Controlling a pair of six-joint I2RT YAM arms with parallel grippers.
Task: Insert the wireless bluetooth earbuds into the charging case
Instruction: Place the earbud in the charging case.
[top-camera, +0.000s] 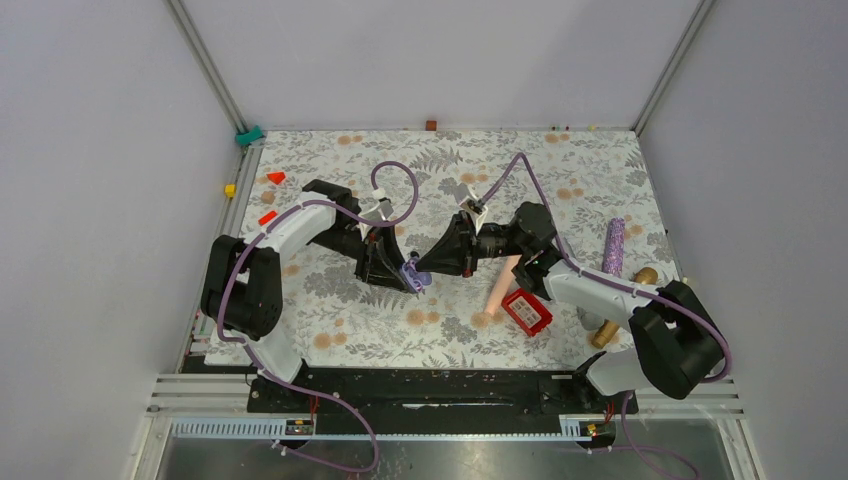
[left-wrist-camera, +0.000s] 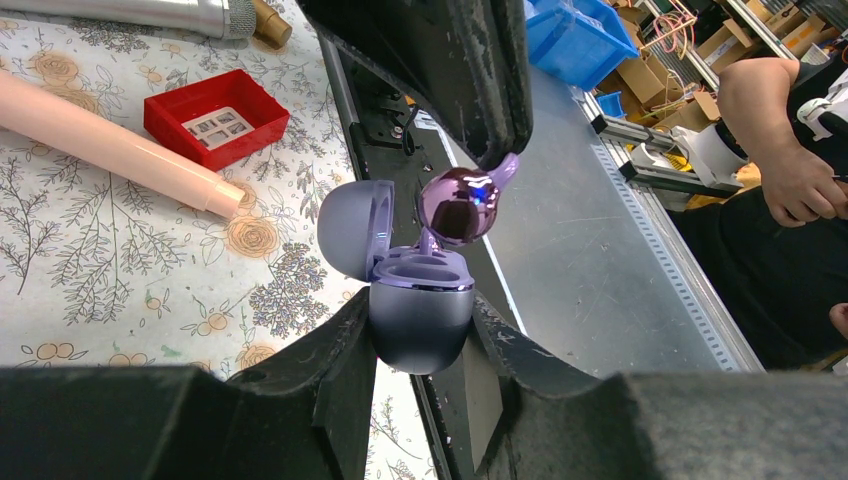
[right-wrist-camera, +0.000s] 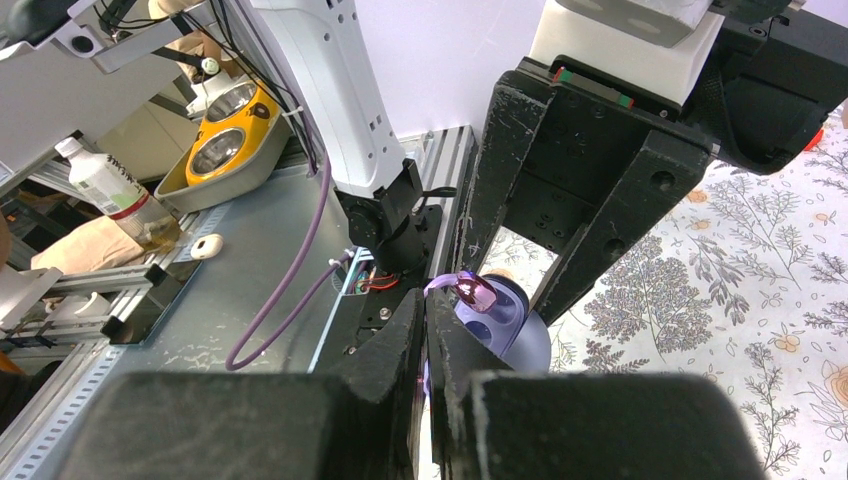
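Observation:
The charging case (left-wrist-camera: 420, 322) here is a small lavender-grey oval, its lid (left-wrist-camera: 352, 228) hinged open to the left. My left gripper (left-wrist-camera: 420, 345) is shut on its lower body, holding it above the floral table (top-camera: 600, 170). A glossy purple earbud (left-wrist-camera: 458, 205) hangs just over the case's open sockets, touching or nearly touching the rim. My right gripper (right-wrist-camera: 425, 312) is shut on the earbud's (right-wrist-camera: 478, 293) lilac tail. From above, both grippers meet at the case (top-camera: 416, 276) in mid-table.
A pink cylinder (top-camera: 497, 283) and a red box (top-camera: 526, 311) lie right of the grippers. A glittery purple rod (top-camera: 612, 247) and a brass-tipped piece (top-camera: 608, 330) sit at the right edge. Small red blocks (top-camera: 276, 177) lie far left. A person's arm (left-wrist-camera: 790, 150) is beyond the table.

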